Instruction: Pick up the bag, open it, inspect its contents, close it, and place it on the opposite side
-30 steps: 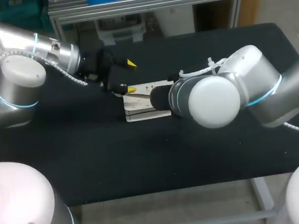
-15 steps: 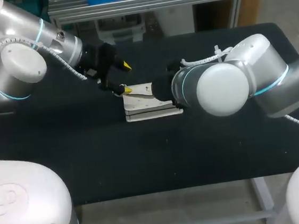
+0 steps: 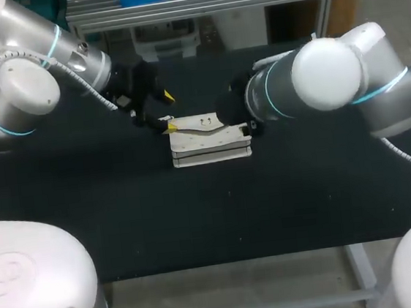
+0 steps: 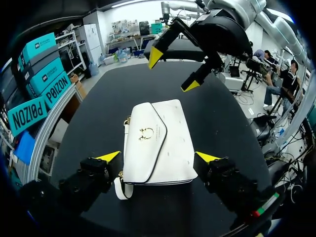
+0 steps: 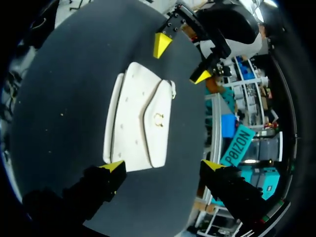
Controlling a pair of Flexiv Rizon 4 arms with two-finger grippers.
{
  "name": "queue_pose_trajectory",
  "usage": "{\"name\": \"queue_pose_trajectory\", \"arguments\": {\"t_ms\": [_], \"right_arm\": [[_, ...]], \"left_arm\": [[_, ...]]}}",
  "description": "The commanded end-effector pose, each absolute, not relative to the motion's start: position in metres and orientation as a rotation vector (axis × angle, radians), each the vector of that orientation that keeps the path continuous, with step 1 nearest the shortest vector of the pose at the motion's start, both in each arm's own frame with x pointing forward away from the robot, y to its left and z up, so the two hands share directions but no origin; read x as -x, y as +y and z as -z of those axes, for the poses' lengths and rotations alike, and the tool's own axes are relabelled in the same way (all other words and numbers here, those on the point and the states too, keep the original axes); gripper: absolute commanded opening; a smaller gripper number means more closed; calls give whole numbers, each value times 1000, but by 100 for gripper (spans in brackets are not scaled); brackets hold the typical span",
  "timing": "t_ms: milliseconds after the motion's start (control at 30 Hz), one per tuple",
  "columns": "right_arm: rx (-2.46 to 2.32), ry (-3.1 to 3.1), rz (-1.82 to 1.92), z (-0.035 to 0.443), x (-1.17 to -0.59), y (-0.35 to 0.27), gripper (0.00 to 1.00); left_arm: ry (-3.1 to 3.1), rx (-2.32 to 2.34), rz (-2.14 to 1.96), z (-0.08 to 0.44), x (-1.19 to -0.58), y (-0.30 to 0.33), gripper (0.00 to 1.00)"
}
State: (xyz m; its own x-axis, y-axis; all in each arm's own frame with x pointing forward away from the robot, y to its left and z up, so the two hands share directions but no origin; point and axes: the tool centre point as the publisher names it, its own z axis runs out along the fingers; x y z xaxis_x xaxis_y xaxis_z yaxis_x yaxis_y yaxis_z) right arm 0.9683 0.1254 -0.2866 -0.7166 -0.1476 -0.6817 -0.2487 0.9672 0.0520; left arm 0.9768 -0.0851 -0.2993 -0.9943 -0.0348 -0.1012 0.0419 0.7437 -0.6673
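Now: open pincers backing away from the bag; bag not gripped.
Bag [image 3: 210,142] [image 4: 157,143] [image 5: 140,126]: white, flat near the middle of the worktop [image 3: 123,207], flap shut over a gold clasp [image 4: 145,133], between the two pincers.
Left pincer [image 3: 166,112] [image 4: 158,157] [image 5: 180,60]: fingers wide apart at one end of the bag, tips just beside its sides, holding nothing.
Right pincer [image 5: 163,166] [image 4: 173,69]: likewise wide open and empty, over the opposite end.
Next: probably one pincer must drop and close across the bag's end to lift it. The flat body offers little purchase, so an edge looks the likeliest hold.
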Motion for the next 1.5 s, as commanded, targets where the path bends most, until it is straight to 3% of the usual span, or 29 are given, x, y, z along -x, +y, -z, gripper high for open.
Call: {"name": "queue_pose_trajectory", "arguments": {"t_ms": [33,1500], "right_arm": [[286,2485,-134,281,-972,128,100],[66,2883,-200,283,-970,124,100]], "left_arm": [[2841,9,1095,304,-979,-83,100],[2962,325,935,318,-978,-55,100]]}}
